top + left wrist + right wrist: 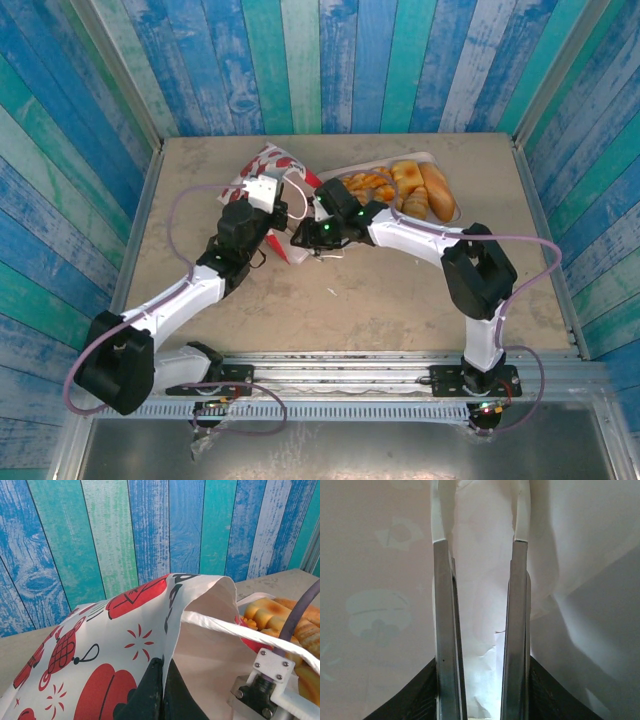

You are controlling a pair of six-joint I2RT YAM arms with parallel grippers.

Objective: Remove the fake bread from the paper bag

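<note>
Some black lettering and red printed motifs (135,597), perhaps lanterns, on the paper bag (115,630)

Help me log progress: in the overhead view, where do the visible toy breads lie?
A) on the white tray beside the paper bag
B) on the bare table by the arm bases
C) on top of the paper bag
A: the toy breads lie together on the white tray, just right of the paper bag.
</note>
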